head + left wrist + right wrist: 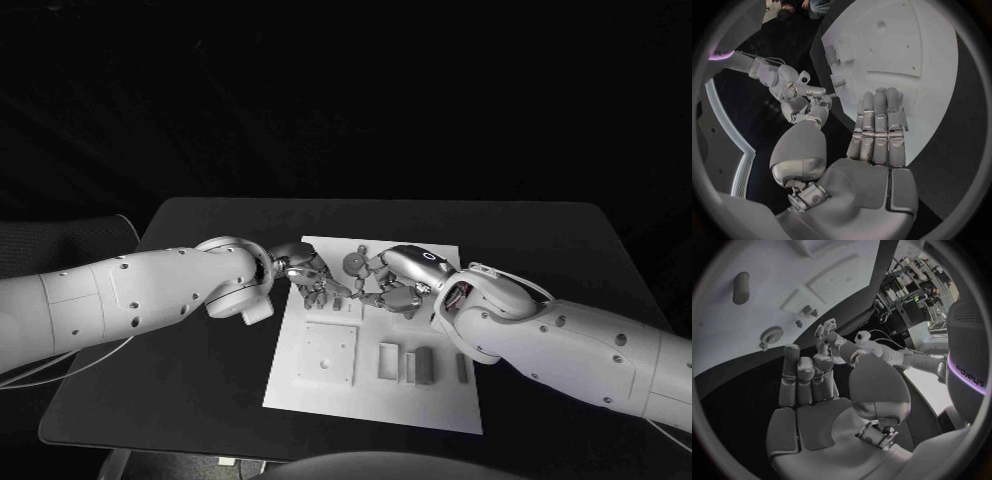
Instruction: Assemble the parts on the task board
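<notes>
While I watch the head view, the task board (pixel 378 390) lies in the middle of the black table (pixel 577 250), and both hands meet over its far half. My left hand (pixel 307 272) comes in from the left edge, my right hand (pixel 387 283) from the right, and their fingertips are close together above the board. Nearer me on the board I see a square plate (pixel 327 354) with holes and several smaller pieces (pixel 405 362) beside it, apart from both hands. I cannot tell from here whether either hand grips anything.

From the left wrist view, my left hand (pixel 876 135) has its fingers straight and side by side, lying over the edge of the board (pixel 904 45), with nothing in them; the right hand (pixel 804 102) is just beside it.

From the right wrist view, my right hand (pixel 811 380) holds nothing, fingers loosely extended. A small gear (pixel 771 335) and a peg (pixel 741 287) sit on the board (pixel 767 270) beyond the fingertips, not touched.
</notes>
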